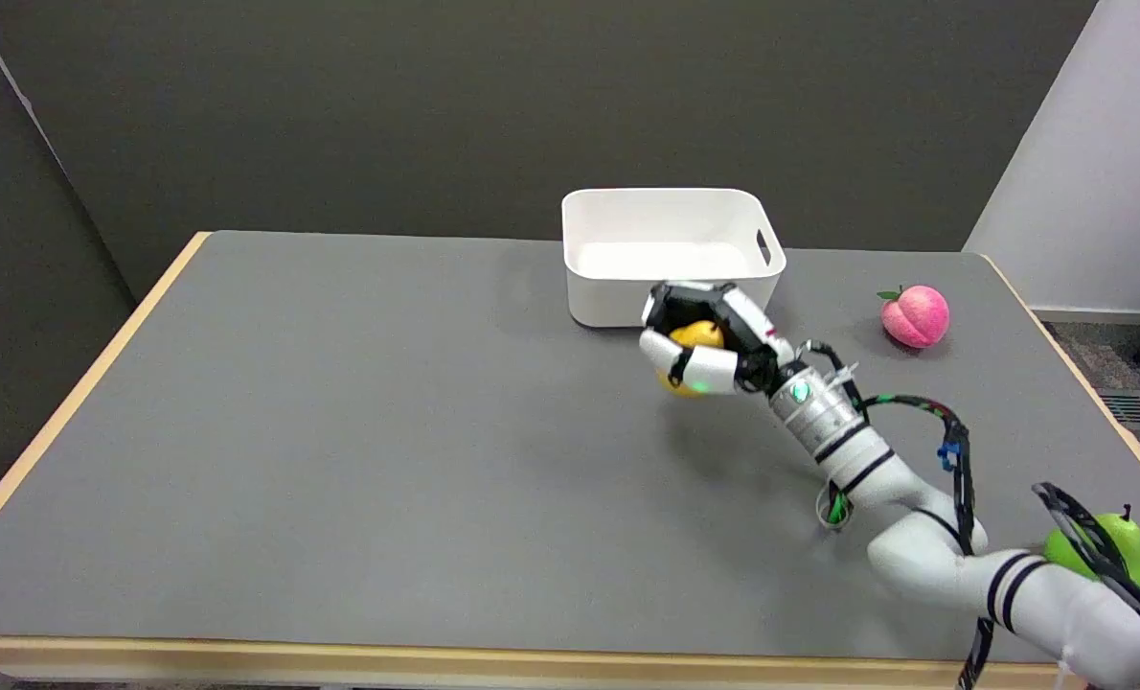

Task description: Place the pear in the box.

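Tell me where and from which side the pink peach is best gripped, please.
Grip the pink peach around its round body, coming from above. It rests alone on the grey table, right of the white box, with open space all round; its leaf end points left, so I would avoid that side.

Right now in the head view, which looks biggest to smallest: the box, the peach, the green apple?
1. White box, clearly the largest.
2. Green apple looks bigger than the pink peach; the arm hides part of the apple, which is nearer the camera.
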Tool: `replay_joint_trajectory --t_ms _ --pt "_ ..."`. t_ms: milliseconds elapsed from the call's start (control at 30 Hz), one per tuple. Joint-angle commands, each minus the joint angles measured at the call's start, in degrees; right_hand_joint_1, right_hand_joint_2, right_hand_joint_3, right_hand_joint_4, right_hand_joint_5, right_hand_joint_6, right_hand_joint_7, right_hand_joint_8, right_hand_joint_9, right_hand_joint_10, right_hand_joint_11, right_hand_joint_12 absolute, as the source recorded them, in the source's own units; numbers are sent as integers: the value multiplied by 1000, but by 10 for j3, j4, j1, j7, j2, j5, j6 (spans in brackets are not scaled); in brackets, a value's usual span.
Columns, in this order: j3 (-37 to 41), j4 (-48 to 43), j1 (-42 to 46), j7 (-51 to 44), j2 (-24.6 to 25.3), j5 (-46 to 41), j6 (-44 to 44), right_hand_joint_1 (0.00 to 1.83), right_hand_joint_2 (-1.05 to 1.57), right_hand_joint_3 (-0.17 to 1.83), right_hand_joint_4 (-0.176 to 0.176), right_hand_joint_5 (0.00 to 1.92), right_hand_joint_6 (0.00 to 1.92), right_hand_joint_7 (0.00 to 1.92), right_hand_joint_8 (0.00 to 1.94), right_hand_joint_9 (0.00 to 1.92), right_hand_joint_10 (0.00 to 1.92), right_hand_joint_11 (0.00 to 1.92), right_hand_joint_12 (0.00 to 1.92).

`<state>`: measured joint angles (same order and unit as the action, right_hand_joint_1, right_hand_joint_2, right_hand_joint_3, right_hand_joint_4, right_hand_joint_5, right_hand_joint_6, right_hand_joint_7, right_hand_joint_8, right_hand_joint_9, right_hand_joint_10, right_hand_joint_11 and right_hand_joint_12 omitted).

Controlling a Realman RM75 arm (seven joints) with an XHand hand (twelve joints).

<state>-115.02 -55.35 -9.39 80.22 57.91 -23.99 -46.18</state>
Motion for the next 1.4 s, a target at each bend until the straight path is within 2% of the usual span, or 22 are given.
replay_joint_trajectory --t_ms 33,400,733,933,1167,1400 --pt "33 25 -122 -40 -11 4 -1 1192 968 643 -162 627 1481 831 1639 857 1921 741 1921" --pt "22 51 -226 -104 -3 -1 49 1192 960 653 -158 633 1479 836 1633 876 1921 752 1921" --pt "-2 100 -318 -105 14 4 92 1192 958 655 -154 636 1478 836 1631 881 1921 731 1921" --pt "-40 191 -383 -106 38 4 117 1192 956 656 -153 639 1474 837 1630 884 1921 698 1921" --pt "-53 315 -450 -155 77 27 153 1189 968 640 -151 633 1476 827 1639 853 1921 611 1921" --pt "-50 381 -470 -179 93 41 187 1178 1009 570 -136 623 1469 804 1642 823 1921 505 1921"
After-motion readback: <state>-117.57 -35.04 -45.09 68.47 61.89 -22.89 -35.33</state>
